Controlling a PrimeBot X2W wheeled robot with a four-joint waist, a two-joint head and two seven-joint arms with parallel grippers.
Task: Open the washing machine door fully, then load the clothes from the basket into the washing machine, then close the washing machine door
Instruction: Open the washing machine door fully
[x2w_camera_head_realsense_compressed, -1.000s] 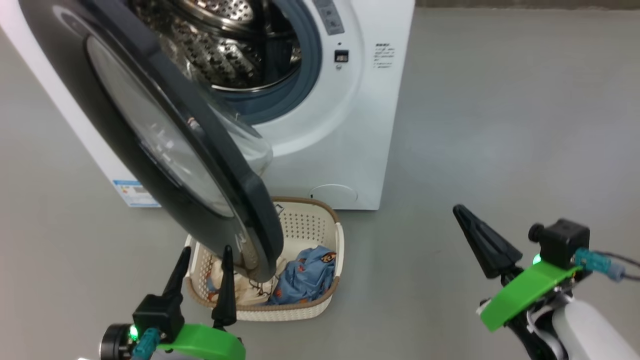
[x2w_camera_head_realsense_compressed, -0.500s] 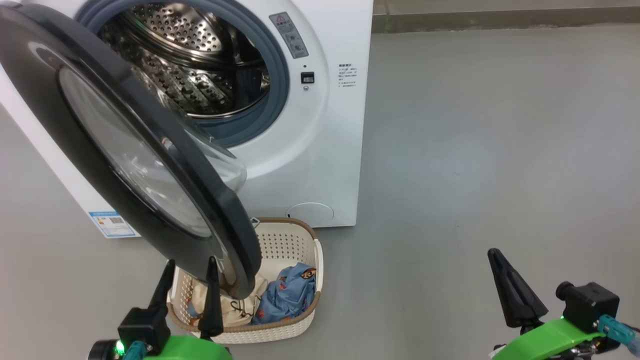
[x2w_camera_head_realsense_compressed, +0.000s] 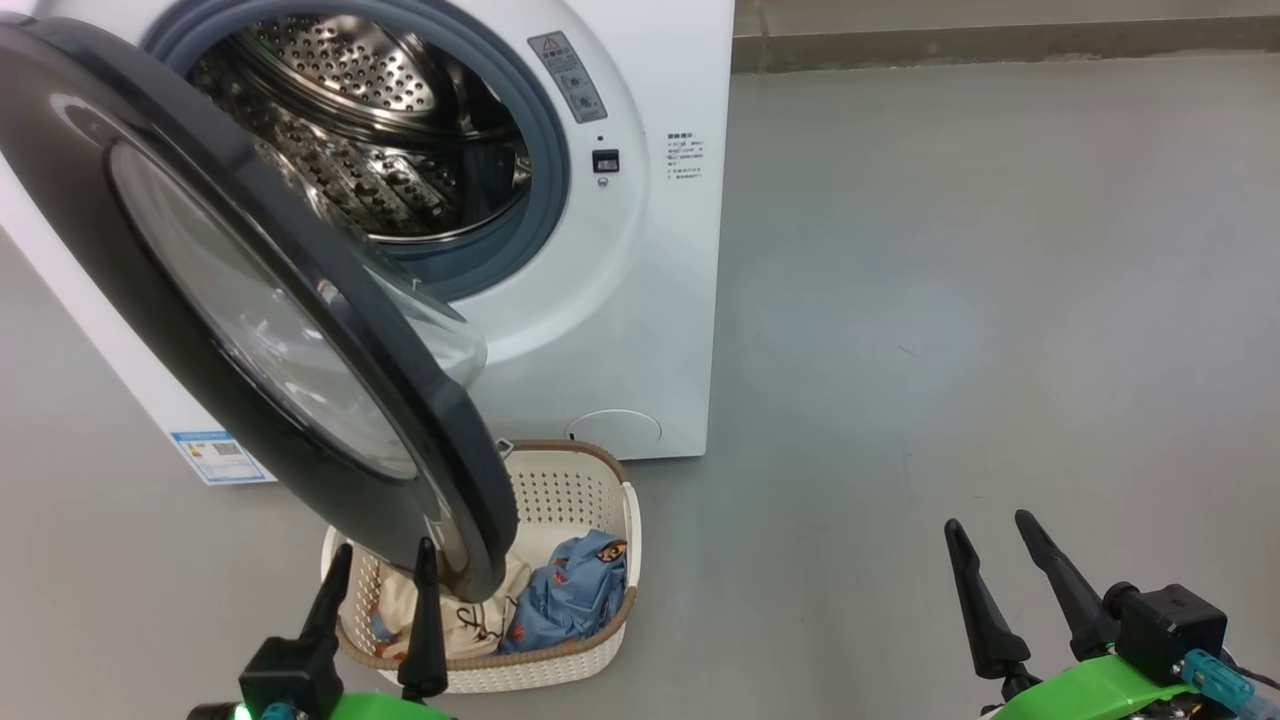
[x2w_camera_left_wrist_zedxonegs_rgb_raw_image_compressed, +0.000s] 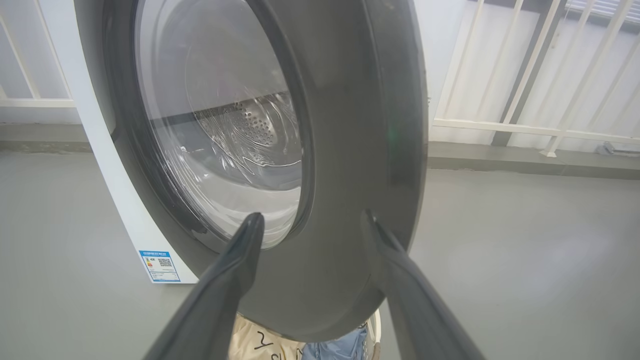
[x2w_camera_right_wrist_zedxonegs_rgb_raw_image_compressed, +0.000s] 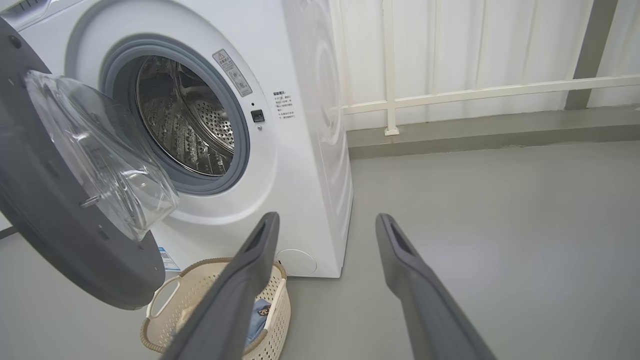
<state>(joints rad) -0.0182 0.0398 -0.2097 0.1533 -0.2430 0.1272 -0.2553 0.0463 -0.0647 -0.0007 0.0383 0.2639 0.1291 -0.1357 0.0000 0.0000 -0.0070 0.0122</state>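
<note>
The white washing machine (x2w_camera_head_realsense_compressed: 640, 300) stands at the upper left, its steel drum (x2w_camera_head_realsense_compressed: 380, 150) showing. The washing machine door (x2w_camera_head_realsense_compressed: 250, 300), black-rimmed with a clear glass bowl, hangs partly open and reaches over the basket (x2w_camera_head_realsense_compressed: 600, 480) on the floor. In the basket lie the clothes, a blue garment (x2w_camera_head_realsense_compressed: 570, 595) and a cream one (x2w_camera_head_realsense_compressed: 470, 620), partly hidden by the door's lower edge. My left gripper (x2w_camera_head_realsense_compressed: 386, 548) is open just in front of the door's lower rim (x2w_camera_left_wrist_zedxonegs_rgb_raw_image_compressed: 350, 150), apart from it. My right gripper (x2w_camera_head_realsense_compressed: 986, 522) is open over bare floor, far right of the basket (x2w_camera_right_wrist_zedxonegs_rgb_raw_image_compressed: 210, 270).
Grey floor (x2w_camera_head_realsense_compressed: 950, 300) stretches to the right of the machine. A low kerb (x2w_camera_right_wrist_zedxonegs_rgb_raw_image_compressed: 475, 130) and a white railing (x2w_camera_right_wrist_zedxonegs_rgb_raw_image_compressed: 450, 92) run behind it. A blue label sticker (x2w_camera_head_realsense_compressed: 220, 455) sits low on the machine's left side.
My right gripper's fingers have gone from shut to open and sit lower in the view. The head camera has shifted, so the machine now shows further left and lower.
</note>
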